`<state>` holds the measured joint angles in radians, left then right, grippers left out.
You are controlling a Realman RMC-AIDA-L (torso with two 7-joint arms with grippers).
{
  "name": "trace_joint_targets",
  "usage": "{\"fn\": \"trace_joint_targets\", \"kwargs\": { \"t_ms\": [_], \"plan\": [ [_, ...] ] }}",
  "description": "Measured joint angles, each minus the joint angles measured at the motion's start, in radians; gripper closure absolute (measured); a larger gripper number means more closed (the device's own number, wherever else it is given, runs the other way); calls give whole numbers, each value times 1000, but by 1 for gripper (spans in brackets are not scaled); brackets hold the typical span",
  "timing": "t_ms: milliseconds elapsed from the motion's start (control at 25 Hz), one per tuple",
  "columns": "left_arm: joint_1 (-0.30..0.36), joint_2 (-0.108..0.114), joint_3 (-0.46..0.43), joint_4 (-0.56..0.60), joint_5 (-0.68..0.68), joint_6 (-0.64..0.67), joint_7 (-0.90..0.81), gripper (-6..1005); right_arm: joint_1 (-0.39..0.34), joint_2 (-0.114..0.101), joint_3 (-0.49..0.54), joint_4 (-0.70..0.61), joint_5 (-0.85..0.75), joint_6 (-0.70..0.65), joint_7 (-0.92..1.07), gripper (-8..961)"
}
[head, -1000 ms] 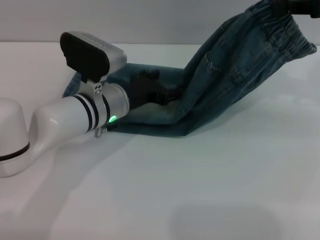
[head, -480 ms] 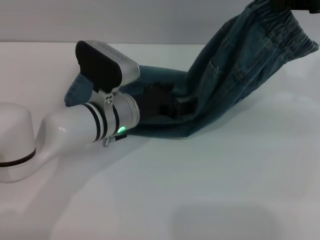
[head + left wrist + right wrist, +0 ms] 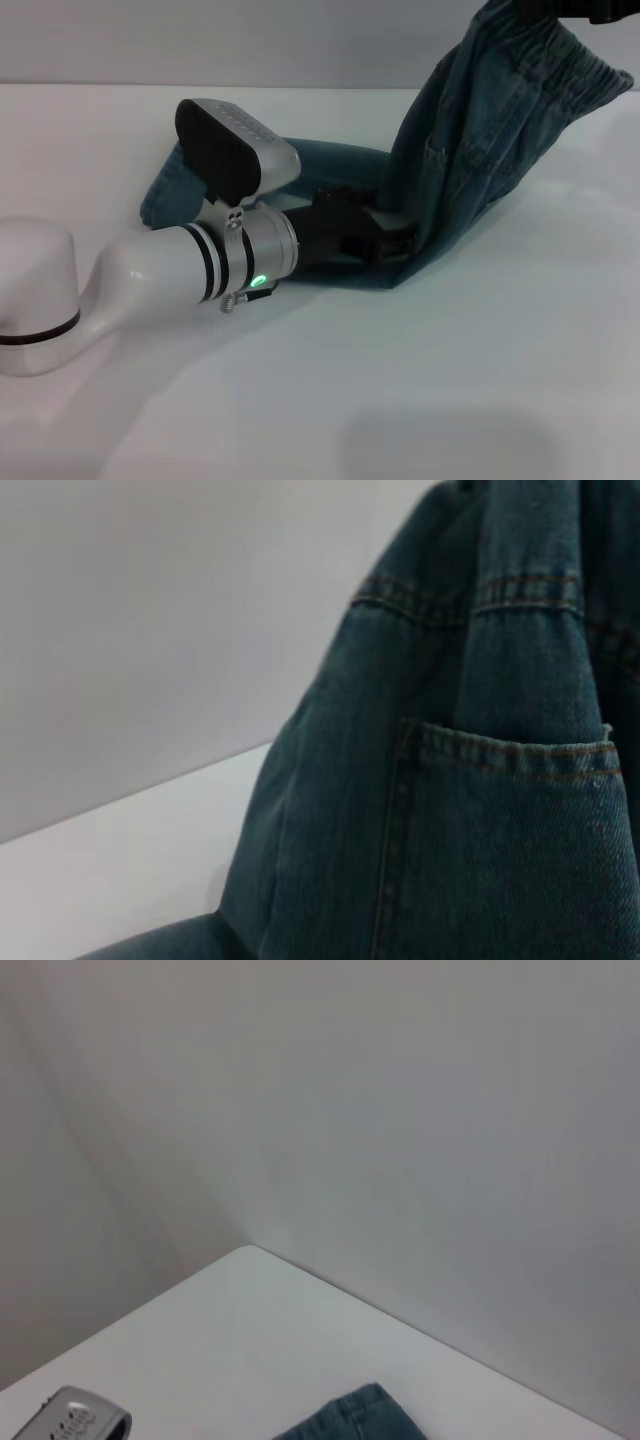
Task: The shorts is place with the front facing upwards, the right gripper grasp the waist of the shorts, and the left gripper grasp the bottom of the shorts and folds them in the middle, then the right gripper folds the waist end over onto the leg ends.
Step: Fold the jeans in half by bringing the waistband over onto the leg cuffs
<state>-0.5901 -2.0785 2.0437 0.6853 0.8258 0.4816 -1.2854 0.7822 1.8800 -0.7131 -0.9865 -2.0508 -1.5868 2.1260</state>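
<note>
The denim shorts are lying partly on the white table, their leg ends resting flat behind the left arm while the elastic waist end is hanging lifted at the upper right edge of the head view. The right gripper is holding that waistband up, its jaws closed on the cloth. The left gripper is pressing low at the fold where the raised part meets the flat part; whether its jaws are open or closed cannot be told.
</note>
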Motion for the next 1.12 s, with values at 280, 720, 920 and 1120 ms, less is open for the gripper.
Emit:
{"fn": "trace_joint_targets", "kwargs": {
  "t_ms": [280, 720, 920, 1120],
  "plan": [
    [2, 0, 18, 14, -1, 18, 1, 199, 31, 14, -2, 7, 0, 2, -9, 951],
    [8, 0, 51, 41, -2, 29, 1, 199, 98, 29, -14, 97, 0, 4, -40, 951],
    [9, 0, 65, 45, -2, 32, 1, 199, 127, 30, -16, 146, 0, 12, -58, 951],
    [11, 0, 76, 45, -2, 36, 2, 199, 138, 39, -18, 171, -1, 21, -69, 951]
  ]
}}
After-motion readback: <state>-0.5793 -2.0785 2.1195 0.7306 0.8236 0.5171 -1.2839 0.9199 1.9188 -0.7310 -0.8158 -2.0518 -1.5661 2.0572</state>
